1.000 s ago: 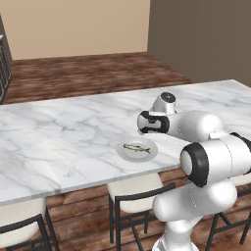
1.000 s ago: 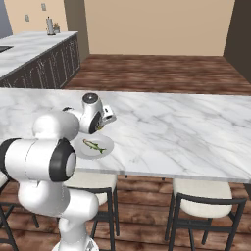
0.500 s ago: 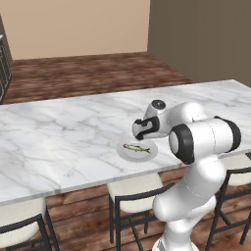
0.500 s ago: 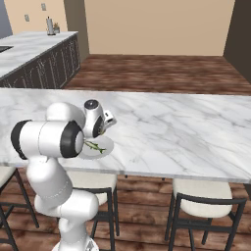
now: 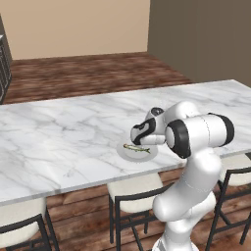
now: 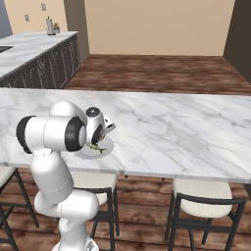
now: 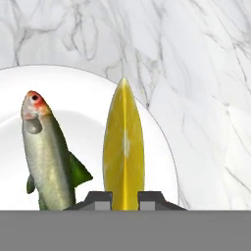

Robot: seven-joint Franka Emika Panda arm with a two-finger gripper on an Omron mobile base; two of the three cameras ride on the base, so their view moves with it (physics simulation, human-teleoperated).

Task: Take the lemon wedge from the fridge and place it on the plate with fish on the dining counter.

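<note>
One thing matters here: your lemon wedge (image 7: 123,147) is pinched narrow between the fingers (image 7: 124,200), long axis pointing straight out from them, hanging over the plate (image 7: 158,142) just beside the fish (image 7: 46,152), near the plate's rim toward bare counter (image 7: 206,73).
</note>
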